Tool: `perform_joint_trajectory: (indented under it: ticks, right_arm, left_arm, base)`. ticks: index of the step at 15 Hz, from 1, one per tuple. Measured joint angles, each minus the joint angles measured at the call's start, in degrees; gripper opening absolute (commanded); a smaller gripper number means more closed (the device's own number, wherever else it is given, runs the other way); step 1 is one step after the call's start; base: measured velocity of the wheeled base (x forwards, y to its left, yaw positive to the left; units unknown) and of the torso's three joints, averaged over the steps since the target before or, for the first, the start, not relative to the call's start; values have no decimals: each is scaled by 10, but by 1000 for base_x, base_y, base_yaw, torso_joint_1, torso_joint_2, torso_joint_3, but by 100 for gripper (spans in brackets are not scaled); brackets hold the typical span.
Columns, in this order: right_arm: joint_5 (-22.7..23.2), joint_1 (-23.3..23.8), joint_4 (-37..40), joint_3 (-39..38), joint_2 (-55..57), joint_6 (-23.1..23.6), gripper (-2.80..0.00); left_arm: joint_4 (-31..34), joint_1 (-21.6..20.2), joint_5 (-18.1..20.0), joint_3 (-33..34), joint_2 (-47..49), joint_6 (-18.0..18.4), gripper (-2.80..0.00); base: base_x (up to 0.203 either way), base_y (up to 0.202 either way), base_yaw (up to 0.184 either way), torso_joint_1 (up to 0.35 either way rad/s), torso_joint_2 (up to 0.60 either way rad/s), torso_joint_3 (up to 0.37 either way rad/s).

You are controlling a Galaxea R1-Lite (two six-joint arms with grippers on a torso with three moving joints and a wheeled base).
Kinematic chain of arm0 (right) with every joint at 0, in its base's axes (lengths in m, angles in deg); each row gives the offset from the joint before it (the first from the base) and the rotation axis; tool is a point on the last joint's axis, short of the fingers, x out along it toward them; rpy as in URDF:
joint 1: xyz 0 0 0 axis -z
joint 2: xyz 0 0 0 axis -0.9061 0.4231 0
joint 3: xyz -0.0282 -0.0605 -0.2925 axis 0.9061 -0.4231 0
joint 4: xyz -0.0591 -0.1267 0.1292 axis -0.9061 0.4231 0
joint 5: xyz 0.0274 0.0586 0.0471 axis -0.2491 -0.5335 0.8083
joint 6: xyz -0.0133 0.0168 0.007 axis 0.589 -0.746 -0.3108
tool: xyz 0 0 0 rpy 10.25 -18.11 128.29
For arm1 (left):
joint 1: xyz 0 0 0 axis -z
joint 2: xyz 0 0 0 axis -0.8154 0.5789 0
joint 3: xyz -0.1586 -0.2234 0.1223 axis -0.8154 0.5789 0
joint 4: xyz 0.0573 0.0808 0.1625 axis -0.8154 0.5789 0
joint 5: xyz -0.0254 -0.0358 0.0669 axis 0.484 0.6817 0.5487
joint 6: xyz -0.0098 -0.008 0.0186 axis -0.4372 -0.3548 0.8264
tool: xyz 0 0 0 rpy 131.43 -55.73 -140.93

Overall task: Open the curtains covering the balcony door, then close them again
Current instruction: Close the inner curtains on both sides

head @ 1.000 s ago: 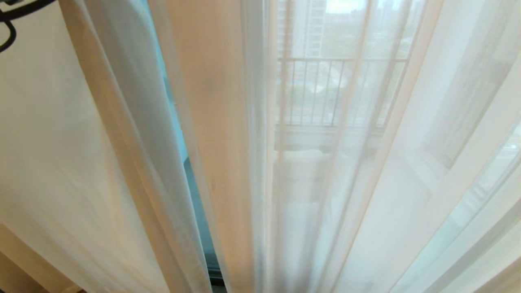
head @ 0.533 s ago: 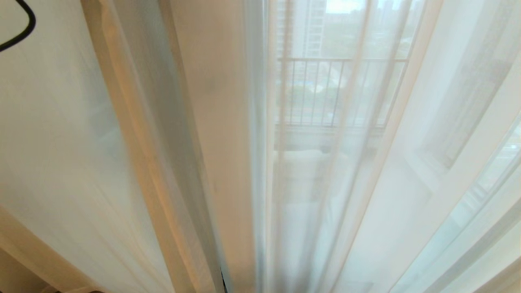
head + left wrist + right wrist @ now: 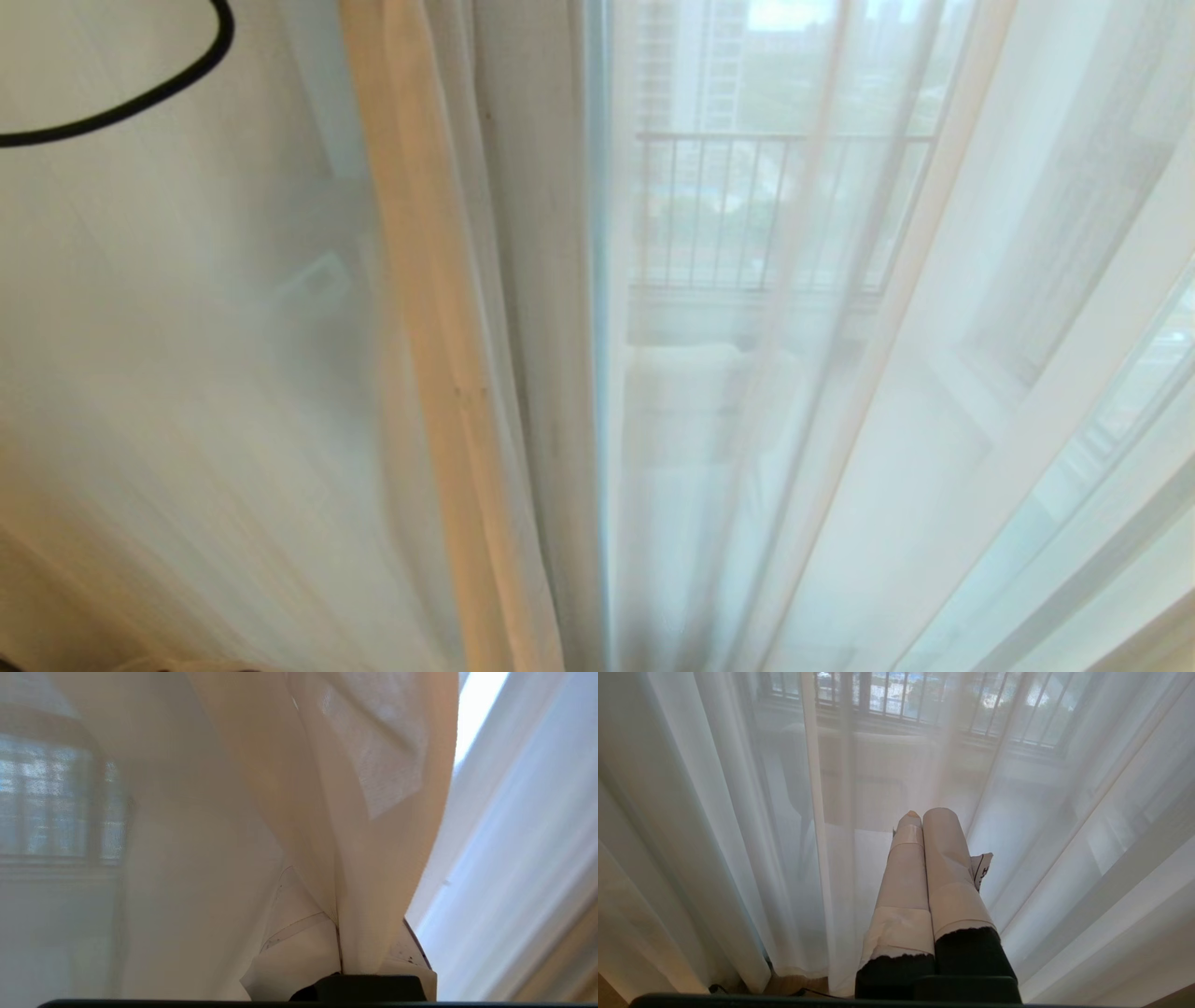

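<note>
Now we hold curtains (image 3: 373, 868) by leading edge, left gripper (image 3: 338, 952) jaws pinching fold so fabric follows arm across balcony door. Sheers (image 3: 747, 373) cover glass; railing (image 3: 784, 140) shows through. Right gripper (image 3: 922, 826) parked, jaws pressed together, empty.

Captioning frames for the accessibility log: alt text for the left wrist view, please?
The left gripper is shut on a bunched fold of cream curtain, which rises from between its fingers and fills most of the view. A thin white sheer hangs beside it, with a railing faintly showing through it.
</note>
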State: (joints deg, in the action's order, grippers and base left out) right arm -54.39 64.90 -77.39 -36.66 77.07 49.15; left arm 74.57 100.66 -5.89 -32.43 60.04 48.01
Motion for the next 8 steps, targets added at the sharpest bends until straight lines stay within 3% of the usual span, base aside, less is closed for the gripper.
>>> perform_joint_trajectory:
  ticks: [8]
  right_arm:
    - [0,0,0,0,0,0,-280]
  left_arm:
    - [-23,107,-5,-80,103,36,-280]
  base:
    - [0,0,0,0,0,0]
